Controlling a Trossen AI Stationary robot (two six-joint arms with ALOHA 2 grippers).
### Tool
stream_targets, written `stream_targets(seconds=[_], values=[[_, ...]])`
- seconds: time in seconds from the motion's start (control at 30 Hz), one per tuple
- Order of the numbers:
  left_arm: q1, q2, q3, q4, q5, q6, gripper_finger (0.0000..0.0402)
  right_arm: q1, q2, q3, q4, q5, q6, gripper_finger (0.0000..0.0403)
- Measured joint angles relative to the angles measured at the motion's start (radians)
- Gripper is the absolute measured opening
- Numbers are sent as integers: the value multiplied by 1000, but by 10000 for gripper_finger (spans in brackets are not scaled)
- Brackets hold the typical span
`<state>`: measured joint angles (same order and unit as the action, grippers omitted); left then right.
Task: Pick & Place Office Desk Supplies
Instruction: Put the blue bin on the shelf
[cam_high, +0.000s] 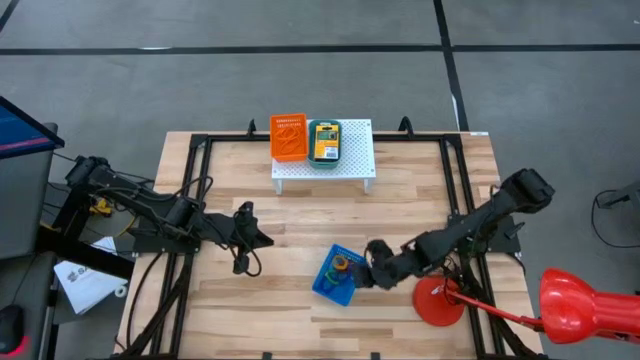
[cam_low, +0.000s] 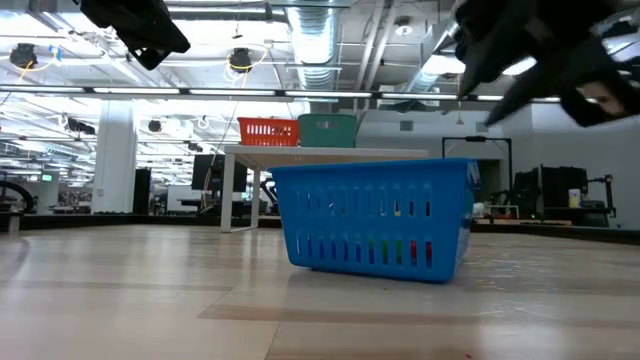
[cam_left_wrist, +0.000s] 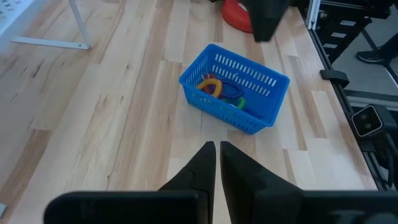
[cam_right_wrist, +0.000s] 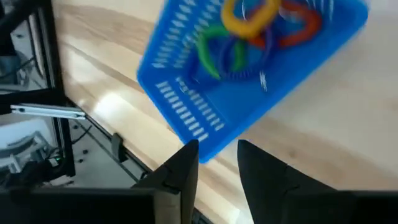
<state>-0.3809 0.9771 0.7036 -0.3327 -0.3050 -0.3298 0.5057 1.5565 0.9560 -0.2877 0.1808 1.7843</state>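
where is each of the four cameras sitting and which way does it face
High: above the table, facing straight down; both arms show, only the right gripper beside the blue basket.
Low: table-top height, facing level at the basket; dark arm parts above.
Left wrist: faces the basket past shut fingers.
Right wrist: faces the basket past parted fingers.
Shared: all four see the basket; both wrists see rubber-band loops.

Left tool (cam_left_wrist: 217, 155) closed — right tool (cam_right_wrist: 217, 158) parted

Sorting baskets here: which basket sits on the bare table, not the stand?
The blue basket, holding coloured loops; the orange and green ones sit on the white stand.
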Motion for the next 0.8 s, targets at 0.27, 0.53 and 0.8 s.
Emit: stream_targets(seconds=[0.27,0.53,0.8], values=[[0,0,0,33,0,-11,17,91,80,1,133,85,265,109],[10,0,0,152,-57,11,17,78,85,1,104,88,381,109],[26,-50,0,124,-107,17,17,19,86,34,16,37,426,113]])
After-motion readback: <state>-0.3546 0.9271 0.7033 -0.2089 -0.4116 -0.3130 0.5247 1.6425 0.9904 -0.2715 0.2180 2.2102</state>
